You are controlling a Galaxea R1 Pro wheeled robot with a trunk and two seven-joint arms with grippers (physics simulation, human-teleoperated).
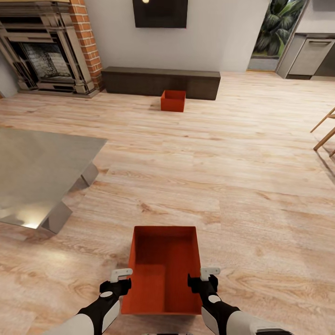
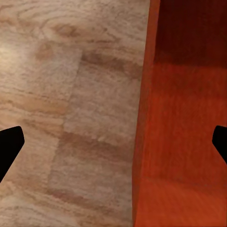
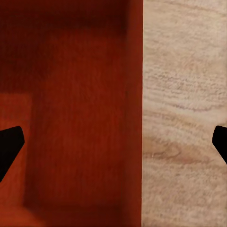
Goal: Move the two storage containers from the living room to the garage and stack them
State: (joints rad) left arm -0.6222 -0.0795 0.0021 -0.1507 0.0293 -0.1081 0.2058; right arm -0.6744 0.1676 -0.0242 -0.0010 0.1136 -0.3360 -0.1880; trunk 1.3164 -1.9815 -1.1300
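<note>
One orange-red storage container (image 1: 163, 272) rests on the light wood floor just in front of me in the head view. My left gripper (image 1: 123, 282) is open and straddles its left wall (image 2: 142, 123), one finger outside and one inside. My right gripper (image 1: 204, 278) is open astride the right wall (image 3: 135, 113) in the same way. In the wrist views, the left gripper (image 2: 113, 146) and the right gripper (image 3: 113, 146) each show dark fingertips spread far apart. The second storage container (image 1: 173, 100) sits on the floor far ahead, against the long dark bench (image 1: 160, 81).
This is the living room. A low metal table (image 1: 42, 172) stands at the left, and a brick fireplace (image 1: 46, 51) is at the back left. A black TV (image 1: 160, 13) hangs above the bench. Wooden chair legs (image 1: 324, 132) reach in at the right edge.
</note>
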